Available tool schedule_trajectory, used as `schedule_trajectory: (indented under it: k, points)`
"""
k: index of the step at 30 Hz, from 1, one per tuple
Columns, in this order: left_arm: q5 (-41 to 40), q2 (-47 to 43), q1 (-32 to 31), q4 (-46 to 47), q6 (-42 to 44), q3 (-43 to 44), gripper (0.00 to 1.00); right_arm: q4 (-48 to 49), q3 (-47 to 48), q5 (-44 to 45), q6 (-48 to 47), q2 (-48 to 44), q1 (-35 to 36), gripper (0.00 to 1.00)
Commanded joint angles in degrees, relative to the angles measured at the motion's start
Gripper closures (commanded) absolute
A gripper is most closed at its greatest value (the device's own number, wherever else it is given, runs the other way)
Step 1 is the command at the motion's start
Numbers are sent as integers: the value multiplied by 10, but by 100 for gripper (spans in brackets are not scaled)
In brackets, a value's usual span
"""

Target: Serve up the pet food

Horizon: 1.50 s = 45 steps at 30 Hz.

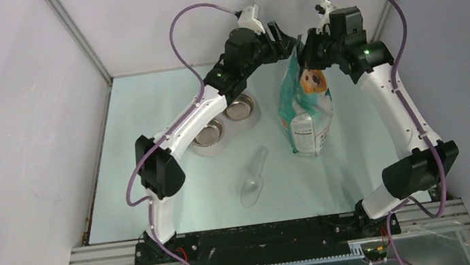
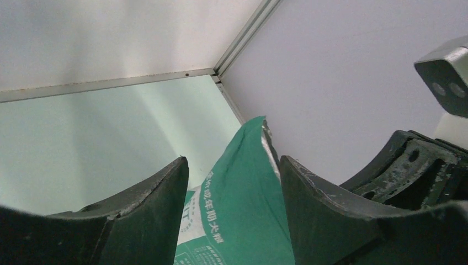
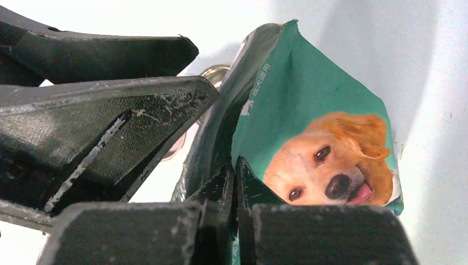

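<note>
The teal-green and white bag [image 1: 304,106] with a dog's face printed on it stands upright at the middle back of the table. My right gripper [image 1: 309,51] is shut on one wall of the bag's top edge, as the right wrist view [image 3: 236,171] shows. My left gripper [image 1: 285,40] is open, its jaws on either side of the bag's other top corner [image 2: 243,193] without closing on it. No kibble shows in any view. Two steel bowls [image 1: 241,109] [image 1: 208,134] stand left of the bag, partly under my left arm.
A clear plastic scoop [image 1: 254,178] lies on the table in front of the bowls. The enclosure's back wall [image 1: 203,13] stands close behind both grippers. One bowl's rim [image 3: 215,70] shows behind the bag in the right wrist view.
</note>
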Motion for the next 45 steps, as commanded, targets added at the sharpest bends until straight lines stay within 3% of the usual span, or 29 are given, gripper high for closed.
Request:
schedule_trajectory:
  k: [1, 12, 19, 23, 27, 30, 38, 44, 45]
  points:
    - [-7, -9, -12, 20, -14, 7, 32, 10, -15, -5, 1, -24, 8, 100]
    - [9, -17, -16, 7, -13, -11, 37, 21, -25, 5, 1, -34, 10, 100]
    - [33, -20, -15, -56, 46, -9, 54, 19, -24, 9, -7, -37, 10, 100]
    - [87, -24, -10, -103, 97, 8, 67, 4, -6, 16, -19, -37, 9, 100]
    - [154, -31, 8, -151, 137, 28, 82, -25, 31, 26, -47, -40, 3, 100]
    - [185, -38, 22, -177, 170, 53, 99, -60, 54, 42, -81, -40, -4, 100]
    - [116, -34, 73, -241, 270, 174, 100, -134, 133, 9, -109, -35, -78, 100]
    - [166, -38, 80, -222, 244, 197, 100, -144, 178, -27, -123, -18, -71, 100]
    - [203, -41, 80, -217, 212, 193, 89, -142, 175, -29, -121, -16, -67, 100]
